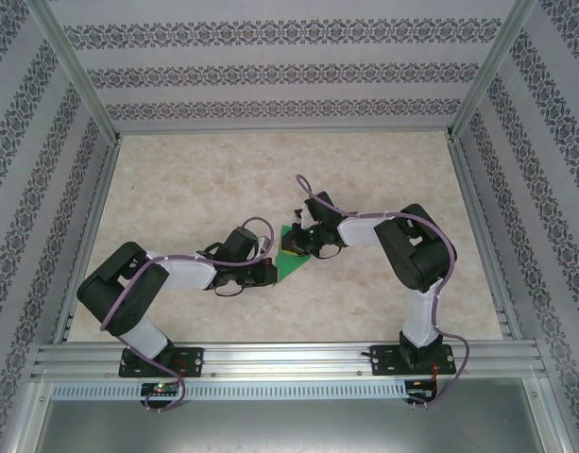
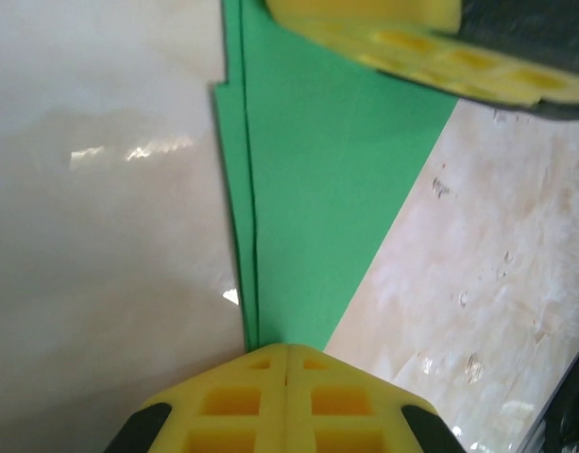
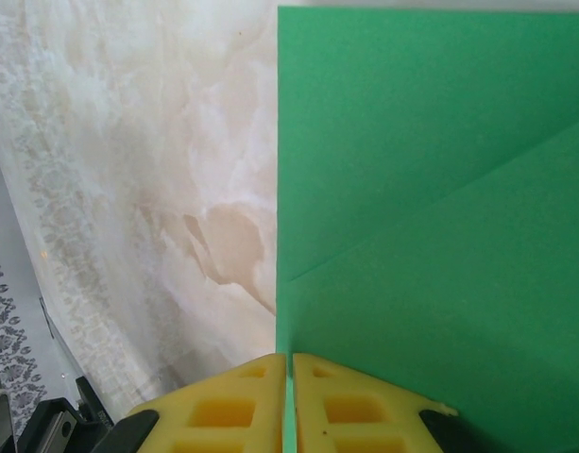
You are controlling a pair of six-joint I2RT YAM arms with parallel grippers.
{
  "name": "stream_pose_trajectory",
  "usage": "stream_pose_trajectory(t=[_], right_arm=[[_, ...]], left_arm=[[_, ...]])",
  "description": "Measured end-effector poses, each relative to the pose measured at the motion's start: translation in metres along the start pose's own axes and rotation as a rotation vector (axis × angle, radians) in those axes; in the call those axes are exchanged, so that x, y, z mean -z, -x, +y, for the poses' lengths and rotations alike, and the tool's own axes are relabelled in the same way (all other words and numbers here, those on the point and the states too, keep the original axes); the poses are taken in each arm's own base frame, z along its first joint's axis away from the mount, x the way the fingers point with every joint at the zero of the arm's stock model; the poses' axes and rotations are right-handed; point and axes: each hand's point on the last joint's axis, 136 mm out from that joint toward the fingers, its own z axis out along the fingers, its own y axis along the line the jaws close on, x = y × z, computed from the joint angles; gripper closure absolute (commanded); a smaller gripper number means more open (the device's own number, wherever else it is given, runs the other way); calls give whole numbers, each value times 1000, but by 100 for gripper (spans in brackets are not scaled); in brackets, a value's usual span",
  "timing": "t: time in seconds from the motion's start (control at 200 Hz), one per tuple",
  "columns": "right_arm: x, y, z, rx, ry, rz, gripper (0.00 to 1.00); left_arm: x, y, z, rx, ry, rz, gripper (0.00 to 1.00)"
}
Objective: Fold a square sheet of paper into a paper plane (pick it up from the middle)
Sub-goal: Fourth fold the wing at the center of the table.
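The bright green sheet of paper is partly folded and sits between the two grippers at the middle of the table. In the left wrist view its layered edges run up from my left gripper, whose yellow jaws are shut on its narrow end. The right gripper's yellow finger crosses the top of that view. My right gripper is slightly open at the paper's edge, a sliver of green showing between its jaws. A diagonal crease crosses the paper. Seen from above, the left gripper and right gripper nearly meet.
The marbled beige table spreads out on all sides of the paper. Patterned walls and aluminium frame posts enclose it. A metal rail runs along the near edge by the arm bases.
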Motion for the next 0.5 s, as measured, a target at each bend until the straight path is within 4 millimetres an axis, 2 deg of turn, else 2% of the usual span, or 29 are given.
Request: stream_pose_trajectory(t=[0.24,0.5], right_arm=[[0,0,0,1,0,0,88],[-1,0,1,5,-5,2,86]], left_arm=[[10,-14,6,8,16,22,95],[43,-50,24,66,117,98,90]])
